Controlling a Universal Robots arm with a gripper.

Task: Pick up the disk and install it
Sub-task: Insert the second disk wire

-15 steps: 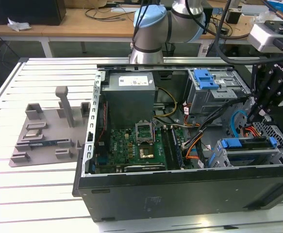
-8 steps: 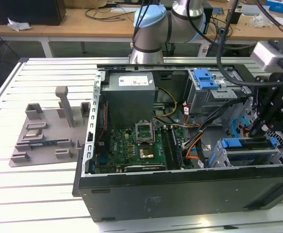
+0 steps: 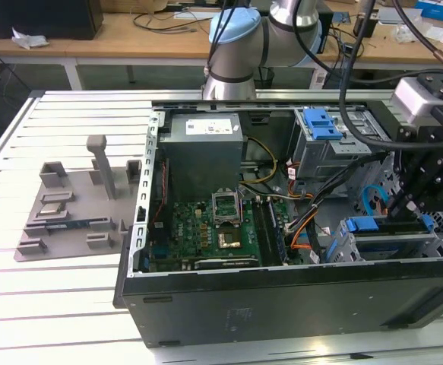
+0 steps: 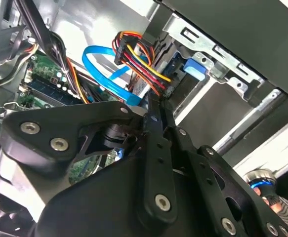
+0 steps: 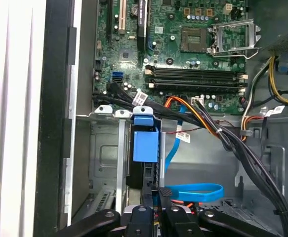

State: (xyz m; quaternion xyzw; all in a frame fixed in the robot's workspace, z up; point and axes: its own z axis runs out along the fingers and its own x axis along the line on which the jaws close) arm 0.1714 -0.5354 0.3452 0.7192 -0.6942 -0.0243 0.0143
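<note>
The open computer case (image 3: 282,304) lies on its side on a slatted aluminium table (image 3: 54,304). The arm reaches into the end at the exterior view's right.

The disk (image 3: 365,225) sits on edge in the low drive cage (image 5: 104,148) at that end. Its top shows blue only at the two ends, and in the first wrist view its blue end tab (image 5: 144,143) stands against the cage's front lip. The dark body below the tab is mostly hidden in shadow, so its label cannot be seen.

The gripper (image 5: 156,188) is drawn narrow, its 2 black fingers (image 5: 148,195) almost meeting. The tips are just beside the disk's near edge, and whether they touch it cannot be made out. In the second wrist view the gripper (image 4: 156,104) points toward the blue tab (image 4: 193,68), and its own linkage blocks most of that picture.

A white sticker (image 3: 210,127) on the grey power supply (image 3: 206,160) carries print too small to read. Small white tags (image 5: 183,136) on the cable bundle are just as illegible.

A flat blue data cable (image 5: 193,191) loops just beyond the fingers, close to the orange, red and yellow power leads (image 4: 139,59). The green motherboard (image 5: 183,49) shows an open CPU socket (image 5: 218,37) and 4 memory slots (image 5: 195,76).

A blue latch (image 3: 321,122) tops the upper cage. A grey moulded fixture (image 3: 77,205) lies well apart from the case, at the exterior view's left.
</note>
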